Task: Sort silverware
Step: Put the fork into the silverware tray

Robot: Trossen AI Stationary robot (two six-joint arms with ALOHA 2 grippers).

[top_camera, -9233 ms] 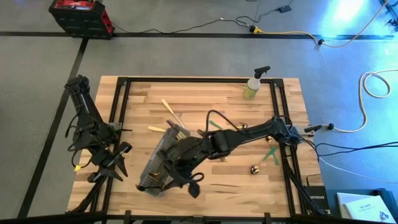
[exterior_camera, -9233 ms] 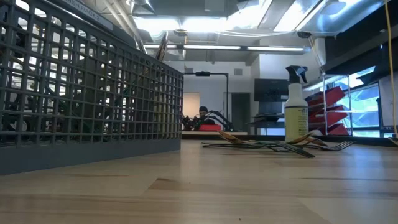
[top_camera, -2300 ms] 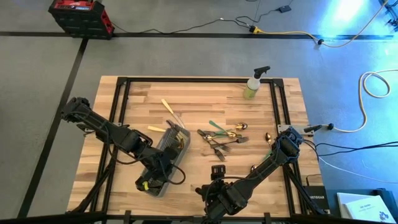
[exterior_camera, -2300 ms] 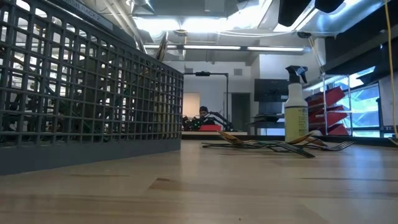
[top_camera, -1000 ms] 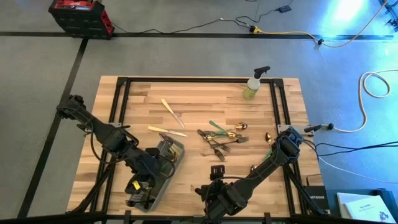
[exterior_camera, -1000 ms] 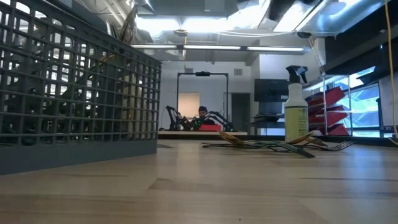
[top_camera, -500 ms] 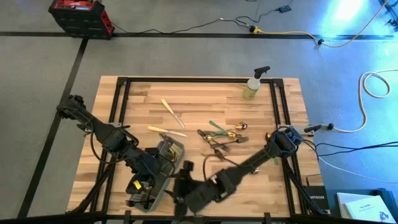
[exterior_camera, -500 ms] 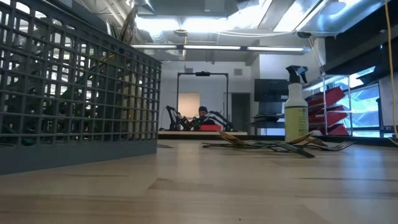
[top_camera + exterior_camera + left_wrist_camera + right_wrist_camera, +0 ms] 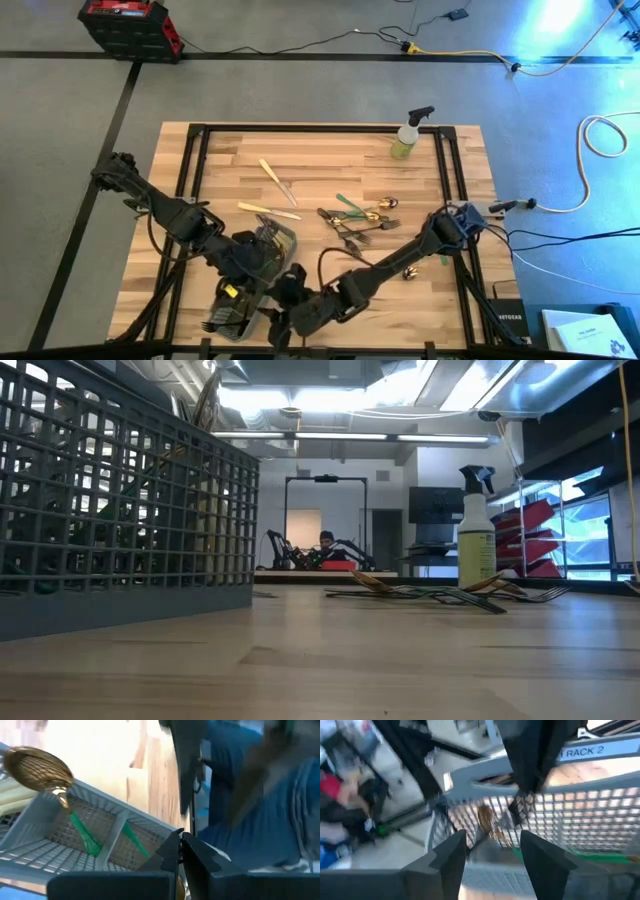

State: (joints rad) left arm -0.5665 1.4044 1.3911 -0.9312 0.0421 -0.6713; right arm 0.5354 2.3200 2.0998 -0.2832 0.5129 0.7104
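The grey wire-mesh caddy (image 9: 243,285) stands near the table's near-left corner and fills the left of the low view (image 9: 120,510). It holds silverware, among it a gold spoon with a green handle (image 9: 40,767). My left gripper (image 9: 252,272) is shut above the caddy. My right gripper (image 9: 274,302) is open at the caddy's right side, facing its mesh wall (image 9: 580,815); whether it touches, I cannot tell. Loose forks (image 9: 350,228), cream-handled knives (image 9: 275,182) and spoons (image 9: 388,203) lie flat on the table. My left gripper holds its two shut fingers clear of the caddy's top rim (image 9: 174,836), slanting down. The right wrist view shows the dark fingers (image 9: 520,795) open before the caddy's mesh wall. The caddy rests on the table.
A yellow-green spray bottle (image 9: 408,135) stands at the table's far right, also in the low view (image 9: 477,530). Two more spoons (image 9: 410,270) lie by the right arm. A black frame (image 9: 190,150) borders the wooden top. Bare wood lies far left.
My right gripper has swung from the middle of the table's near edge toward the left, up to the caddy's side, and has turned as it went. The caddy and my left gripper have shifted toward the near edge.
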